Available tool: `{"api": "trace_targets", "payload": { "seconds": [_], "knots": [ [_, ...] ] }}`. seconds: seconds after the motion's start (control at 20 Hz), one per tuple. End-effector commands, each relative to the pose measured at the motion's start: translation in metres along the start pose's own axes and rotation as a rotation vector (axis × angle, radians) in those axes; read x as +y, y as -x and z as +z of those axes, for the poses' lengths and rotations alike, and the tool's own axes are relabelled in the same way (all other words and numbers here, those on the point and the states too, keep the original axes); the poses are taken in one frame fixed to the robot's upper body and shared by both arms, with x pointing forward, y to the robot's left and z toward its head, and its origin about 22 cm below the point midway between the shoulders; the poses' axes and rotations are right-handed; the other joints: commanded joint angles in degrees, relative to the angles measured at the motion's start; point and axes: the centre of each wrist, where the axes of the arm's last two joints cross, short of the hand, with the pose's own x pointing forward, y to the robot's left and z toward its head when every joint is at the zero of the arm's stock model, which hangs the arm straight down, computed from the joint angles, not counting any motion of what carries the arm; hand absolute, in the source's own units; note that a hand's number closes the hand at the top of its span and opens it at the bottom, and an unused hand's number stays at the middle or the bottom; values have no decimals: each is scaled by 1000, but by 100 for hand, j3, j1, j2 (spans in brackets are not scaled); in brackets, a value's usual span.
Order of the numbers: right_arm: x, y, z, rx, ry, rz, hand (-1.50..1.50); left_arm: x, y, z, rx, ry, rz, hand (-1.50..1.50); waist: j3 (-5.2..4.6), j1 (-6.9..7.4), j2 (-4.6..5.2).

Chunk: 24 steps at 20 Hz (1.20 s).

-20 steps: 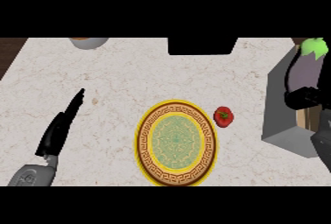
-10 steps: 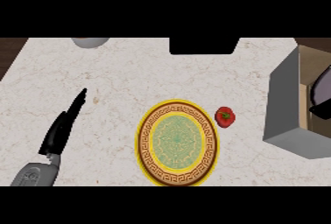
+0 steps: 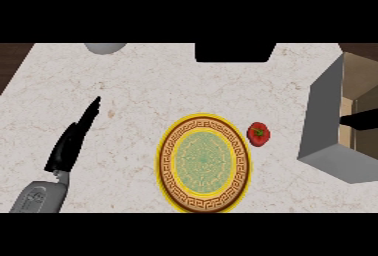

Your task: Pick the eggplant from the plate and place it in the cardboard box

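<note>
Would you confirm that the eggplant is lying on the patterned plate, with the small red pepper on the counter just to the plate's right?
Not quite: the head view shows the patterned plate bare, with no eggplant on it or anywhere else in sight. The small red pepper does sit on the counter just to the plate's right, as you say.

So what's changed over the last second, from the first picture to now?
The right robot hand, which held the eggplant high at the right edge, has moved down to the cardboard box; only a dark sliver of it shows inside, and the eggplant is out of sight. The left robot hand, plate and red pepper stayed put.
</note>
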Motion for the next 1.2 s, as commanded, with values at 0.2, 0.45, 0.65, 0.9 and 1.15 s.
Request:
{"api": "trace_targets", "payload": {
  "seconds": [0.2, 0.45, 0.65, 0.9, 1.15],
  "knots": [
    [11, 20, -11, -82, 152, -432, -150, 0, -3, -3, -9, -2, -20, 0, 1, -13, 4],
    [-5, 64, -14, -13, 248, -632, -150, 6, 11, 11, -4, -23, -10, 0, -1, -52, -14],
    [5, 87, -22, -13, 341, -715, -150, 1, -1, -4, 3, -14, -2, 0, -3, -22, -1],
    [-27, 129, -12, -44, 434, -780, -150, -5, 8, 17, -13, -16, -8, 0, -8, -26, -20],
    [-20, 203, -3, -30, 560, -795, -150, -8, -5, 16, 7, -12, -5, 0, -1, -1, -17]
  ]
}}
